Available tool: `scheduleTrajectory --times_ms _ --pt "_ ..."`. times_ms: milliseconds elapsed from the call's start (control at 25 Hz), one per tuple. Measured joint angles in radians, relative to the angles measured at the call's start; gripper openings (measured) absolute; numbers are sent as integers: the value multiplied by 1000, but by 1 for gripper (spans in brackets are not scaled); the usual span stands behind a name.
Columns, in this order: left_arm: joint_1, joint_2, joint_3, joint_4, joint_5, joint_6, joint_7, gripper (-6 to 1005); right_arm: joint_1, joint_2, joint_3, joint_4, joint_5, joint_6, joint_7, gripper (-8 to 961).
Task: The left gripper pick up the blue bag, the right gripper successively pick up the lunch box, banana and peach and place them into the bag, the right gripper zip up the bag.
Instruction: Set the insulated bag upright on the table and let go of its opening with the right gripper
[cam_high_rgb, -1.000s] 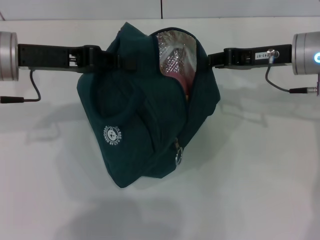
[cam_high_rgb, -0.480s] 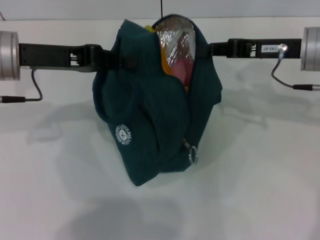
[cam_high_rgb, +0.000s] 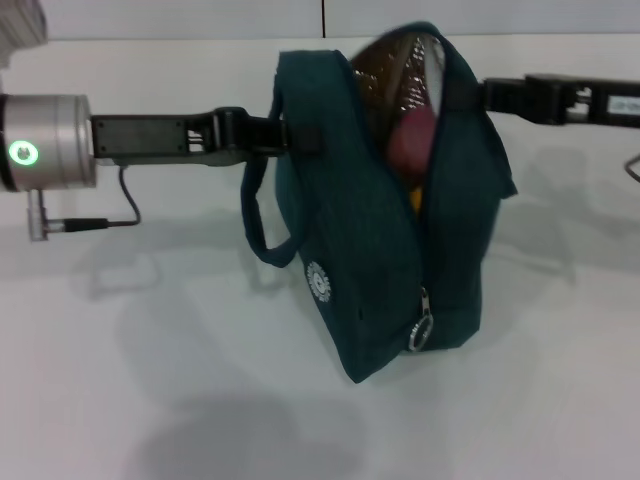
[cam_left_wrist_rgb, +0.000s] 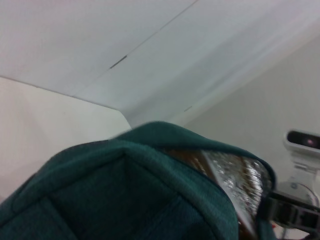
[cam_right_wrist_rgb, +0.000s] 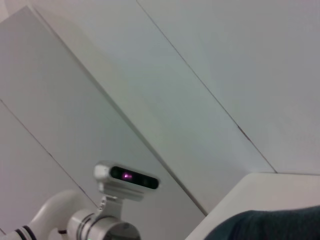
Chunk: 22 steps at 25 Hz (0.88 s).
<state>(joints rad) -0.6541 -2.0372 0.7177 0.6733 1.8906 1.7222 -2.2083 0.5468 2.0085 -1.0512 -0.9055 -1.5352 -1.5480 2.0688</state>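
The blue bag (cam_high_rgb: 380, 250) hangs above the white table, stretched between both arms. My left gripper (cam_high_rgb: 285, 135) is shut on its left side near the top, where a loop handle (cam_high_rgb: 262, 235) droops. From the other side, my right gripper (cam_high_rgb: 468, 95) is clamped on the bag's right top edge. The mouth is open and shows silver lining (cam_high_rgb: 405, 65). Inside sit the pink peach (cam_high_rgb: 410, 140) and a strip of the yellow-orange banana (cam_high_rgb: 415, 200). The zipper pull (cam_high_rgb: 420, 330) dangles low on the seam. The lunch box is hidden. The left wrist view shows the bag (cam_left_wrist_rgb: 125, 200) close up.
The white table (cam_high_rgb: 150, 380) lies under the hanging bag and reaches a white back wall (cam_high_rgb: 200, 15). A cable (cam_high_rgb: 110, 222) hangs from the left arm. The left arm's wrist camera (cam_right_wrist_rgb: 127, 177) shows in the right wrist view above a corner of the bag (cam_right_wrist_rgb: 270, 225).
Both arms have carried the bag to the right and it has turned, so its zipper seam and open mouth now face more to the front. The ring pull has swung right.
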Motion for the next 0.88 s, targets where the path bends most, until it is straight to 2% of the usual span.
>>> scheduleTrajectory --times_ms 240,600,800,880 --pt "9 -24 3 -29 6 -46 27 92 -38 -5 2 10 5 -29 -5 40" --pt "11 -25 5 -71 13 -58 42 93 -52 -6 9 76 4 -33 -31 72" --pt "14 -22 5 -79 14 -54 40 94 -65 -4 64 90 7 -86 -60 89" --pt "15 -21 5 -80 18 -53 40 94 -66 -4 96 109 7 -114 -75 150"
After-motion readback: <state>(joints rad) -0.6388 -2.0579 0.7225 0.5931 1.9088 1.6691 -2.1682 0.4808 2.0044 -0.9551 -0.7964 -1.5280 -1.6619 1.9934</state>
